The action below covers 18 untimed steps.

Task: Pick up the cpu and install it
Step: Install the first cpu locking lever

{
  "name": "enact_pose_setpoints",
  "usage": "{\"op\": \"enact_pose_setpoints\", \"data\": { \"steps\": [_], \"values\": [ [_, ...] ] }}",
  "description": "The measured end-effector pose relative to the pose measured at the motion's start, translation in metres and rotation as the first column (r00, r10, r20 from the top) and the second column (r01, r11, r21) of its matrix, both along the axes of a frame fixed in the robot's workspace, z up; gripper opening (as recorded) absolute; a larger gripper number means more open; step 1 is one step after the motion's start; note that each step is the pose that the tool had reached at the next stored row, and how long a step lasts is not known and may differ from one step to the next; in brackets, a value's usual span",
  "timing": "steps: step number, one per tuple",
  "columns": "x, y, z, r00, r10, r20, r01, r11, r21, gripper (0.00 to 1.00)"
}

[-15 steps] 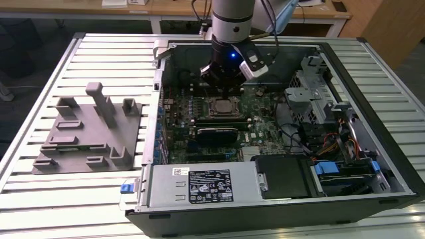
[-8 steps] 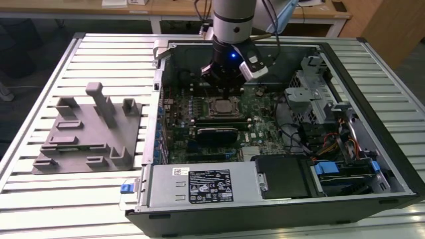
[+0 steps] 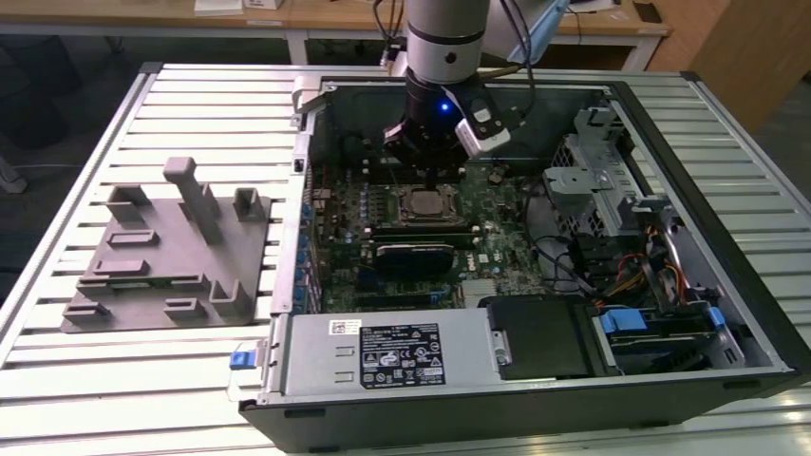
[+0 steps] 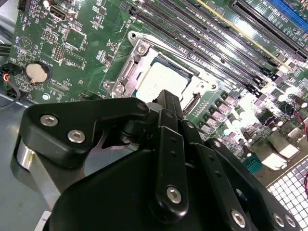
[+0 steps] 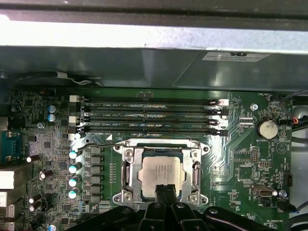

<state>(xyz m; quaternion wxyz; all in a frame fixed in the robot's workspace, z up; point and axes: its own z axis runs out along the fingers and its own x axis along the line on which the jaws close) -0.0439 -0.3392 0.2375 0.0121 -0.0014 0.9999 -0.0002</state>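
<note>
Your pincer [image 5: 164,188] hangs just over the cpu [image 5: 161,174], fingers [image 5: 159,193] closed together on nothing; the cpu lies flat in the socket [image 5: 126,168] on the board [image 5: 250,159]; seating looks done to me; any next move calls for a straight lift, no scraping the cpu.

cpu [image 5: 162,173] in socket frame [image 5: 128,166], jaws closed

The desk [image 3: 76,380] has a pale metal top made of long parallel slats; two things lie directly on it; a grey plastic fixture [image 3: 165,261] with several upright posts sits flat toward the exterior view's left; just beside it, toward the exterior view's right, an open computer case [image 3: 533,408] lies on its side and covers most of the slats there.
</note>
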Motion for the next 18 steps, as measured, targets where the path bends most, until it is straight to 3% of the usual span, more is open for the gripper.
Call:
{"op": "enact_pose_setpoints", "data": {
  "steps": [10, 18],
  "values": [
    [-0.001, 0.0, 0.0, 1.0, 0.0, 0.0001, 0.0, 1.0, 0.0001, 0.11],
    [-0.017, 0.0, 0.0, 1.0, 0.0, 0.0006, 0.0, 1.0, 0.0006, 0.11]
  ]
}}
